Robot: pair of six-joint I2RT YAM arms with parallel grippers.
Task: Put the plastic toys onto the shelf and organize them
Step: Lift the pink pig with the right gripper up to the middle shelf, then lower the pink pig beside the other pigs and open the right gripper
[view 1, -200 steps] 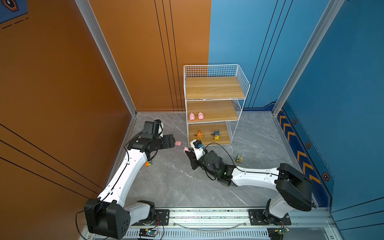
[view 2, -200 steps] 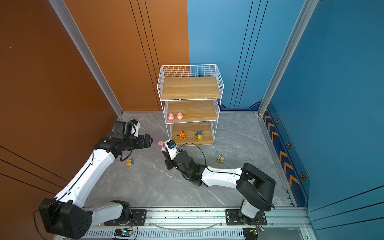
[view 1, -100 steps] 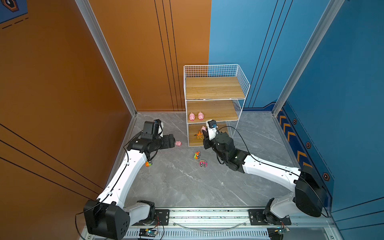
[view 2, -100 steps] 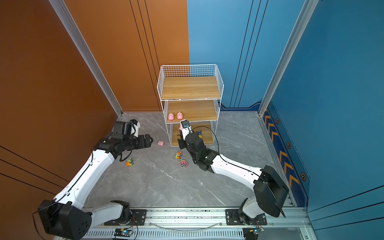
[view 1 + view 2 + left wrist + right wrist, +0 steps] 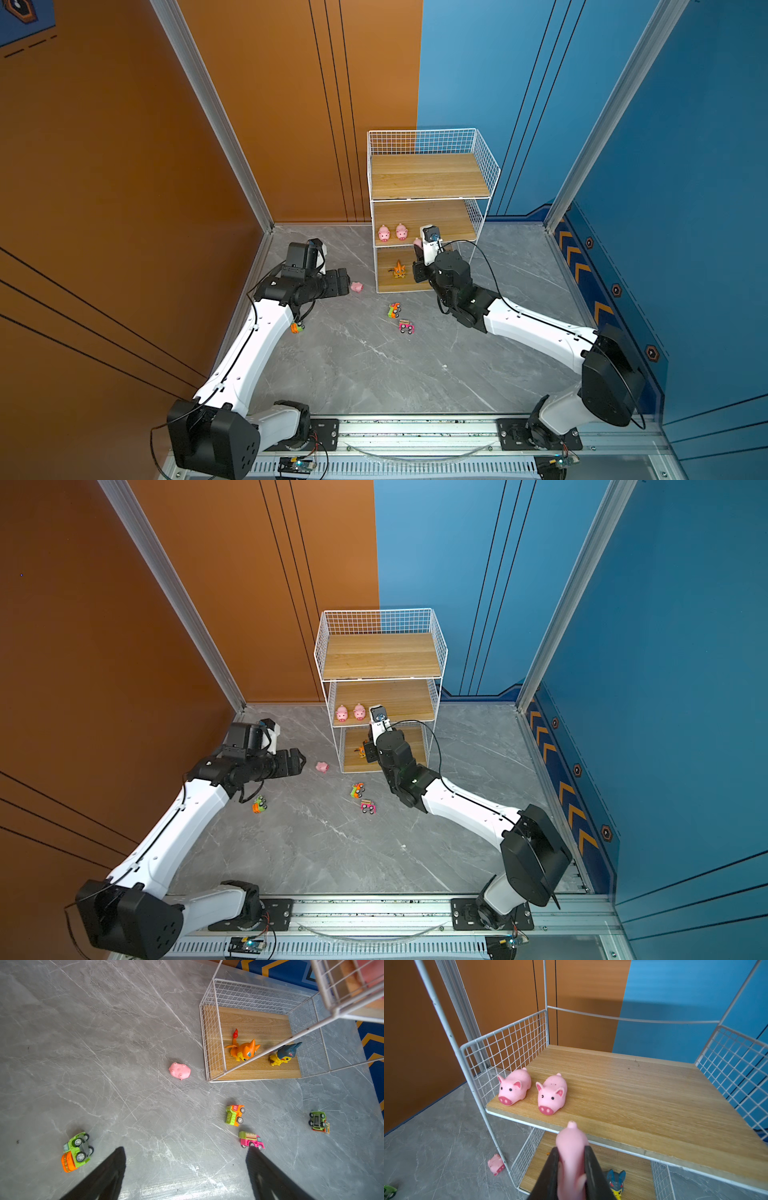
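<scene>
The shelf [image 5: 432, 195] stands at the back, with two pink pigs [image 5: 513, 1086] [image 5: 552, 1095] on its middle board. My right gripper [image 5: 571, 1150] is shut on a third pig [image 5: 572, 1140], held just in front of that board's edge. A fourth pig [image 5: 179, 1070] lies on the floor left of the shelf. My left gripper [image 5: 185, 1149] hovers open and empty near it. Toy cars on the floor: a green-orange one [image 5: 234, 1115], a pink one [image 5: 251, 1140], an orange-green one [image 5: 75, 1151] tipped over, and a green one [image 5: 318, 1121] overturned.
On the bottom board stand an orange flame-tailed figure [image 5: 243, 1050] and a blue-and-yellow figure [image 5: 283, 1054]. The top board [image 5: 428, 174] is bare. Orange and blue walls close in behind and at the sides, and a metal rail [image 5: 415, 432] runs along the front.
My right arm has swung up from the floor to the front of the middle board, carrying the pig. That uncovered two cars on the floor. The left arm has hardly moved.
</scene>
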